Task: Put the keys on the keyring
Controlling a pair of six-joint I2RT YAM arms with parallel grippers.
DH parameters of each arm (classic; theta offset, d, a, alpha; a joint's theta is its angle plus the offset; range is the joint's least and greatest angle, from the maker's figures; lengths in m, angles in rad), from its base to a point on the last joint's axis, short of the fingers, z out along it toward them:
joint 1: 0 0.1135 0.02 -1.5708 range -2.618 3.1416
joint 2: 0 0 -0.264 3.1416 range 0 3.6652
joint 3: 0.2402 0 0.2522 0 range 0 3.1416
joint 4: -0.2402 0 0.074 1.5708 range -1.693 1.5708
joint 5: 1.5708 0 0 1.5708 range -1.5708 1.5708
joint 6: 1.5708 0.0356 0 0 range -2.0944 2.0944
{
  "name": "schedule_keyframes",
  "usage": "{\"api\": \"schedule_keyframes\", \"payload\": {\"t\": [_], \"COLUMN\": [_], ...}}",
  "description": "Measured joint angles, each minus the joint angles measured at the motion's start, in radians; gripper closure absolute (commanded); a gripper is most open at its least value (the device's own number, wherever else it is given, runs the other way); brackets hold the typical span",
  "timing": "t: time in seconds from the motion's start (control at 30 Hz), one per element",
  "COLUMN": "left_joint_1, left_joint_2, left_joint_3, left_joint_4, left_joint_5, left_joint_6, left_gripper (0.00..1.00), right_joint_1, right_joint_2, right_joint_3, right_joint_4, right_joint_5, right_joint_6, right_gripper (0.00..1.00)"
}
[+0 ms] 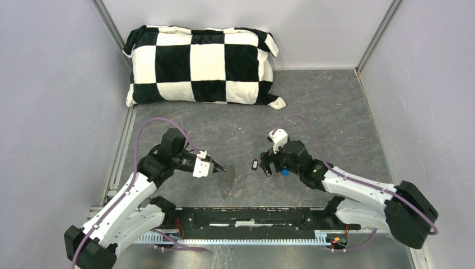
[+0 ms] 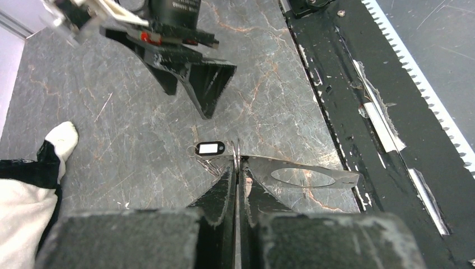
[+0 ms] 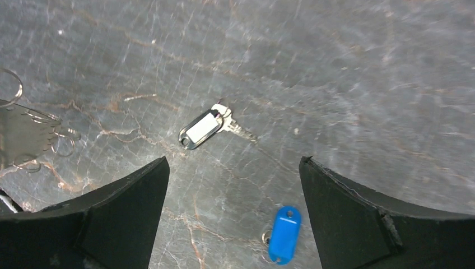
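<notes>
My left gripper (image 2: 238,166) is shut on the thin metal keyring (image 2: 237,149), which stands edge-on between the fingertips and has an oval hole to the right. In the top view that gripper (image 1: 222,168) points right, toward the keys. The black key with a pale centre (image 3: 204,128) lies flat on the floor just ahead of my open right gripper (image 3: 234,162). It also shows in the left wrist view (image 2: 210,148) and from above (image 1: 255,165). The blue key (image 3: 284,226) lies on the floor between the right fingers, nearer the right one and untouched. Part of the keyring (image 3: 18,84) shows at the far left.
A black-and-white checkered pillow (image 1: 201,66) lies against the back wall. Grey walls enclose the marbled floor on three sides. A black toothed rail (image 1: 252,217) runs along the near edge between the arm bases.
</notes>
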Motion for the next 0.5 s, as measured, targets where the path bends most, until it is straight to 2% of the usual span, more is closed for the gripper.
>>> {"api": "schedule_keyframes", "payload": {"t": [0.27,0.5], "left_joint_1": [0.002,0.002], "left_joint_2": [-0.027,-0.041], "left_joint_3": [-0.012,-0.019], "left_joint_4": [-0.006,-0.014], "left_joint_5": [-0.005,-0.004], "left_joint_6": [0.023,0.023], "left_gripper": [0.98,0.98], "right_joint_1": [-0.112,-0.163], "right_joint_2": [0.213,0.345], "right_joint_3": [0.026,0.091], "right_joint_4": [0.135,0.188], "right_joint_5": [-0.235,-0.375], "right_joint_6": [0.014,0.031], "right_gripper": [0.41,0.50]}}
